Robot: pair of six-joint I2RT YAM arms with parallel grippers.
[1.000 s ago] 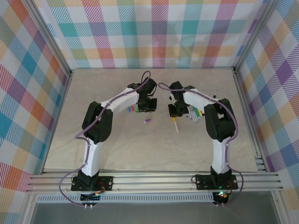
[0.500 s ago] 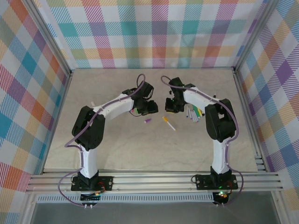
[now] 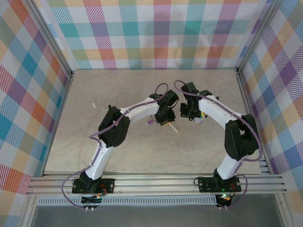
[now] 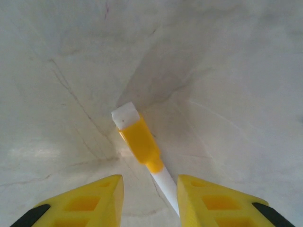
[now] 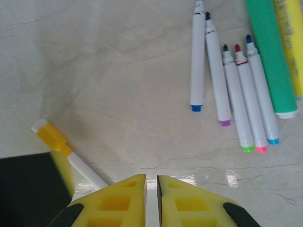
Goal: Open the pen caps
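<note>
A slim white pen (image 4: 166,182) with a yellow cap (image 4: 141,144) lies flat on the marble table. Its barrel runs between the yellow fingers of my left gripper (image 4: 149,201), close to the right finger. That gripper is open and does not clamp the pen. From above, the left gripper (image 3: 164,118) sits over this pen (image 3: 171,126). A loose purple cap (image 3: 150,122) lies just to its left. My right gripper (image 5: 151,198) hovers over bare table, shut to a thin slit with nothing in it. The yellow-capped pen (image 5: 52,137) lies to its left.
A row of uncapped white pens (image 5: 236,90) with blue, purple, green and pink ends lies ahead and right of the right gripper. Beside them are a thick green marker (image 5: 270,56) and a yellow one (image 5: 289,42). Both grippers work close together at mid-table (image 3: 118,146).
My left arm swung right from near the loose caps to the yellow-capped pen, and its jaws opened. The right gripper shifted right toward the pen row, and its fingers parted a sliver.
</note>
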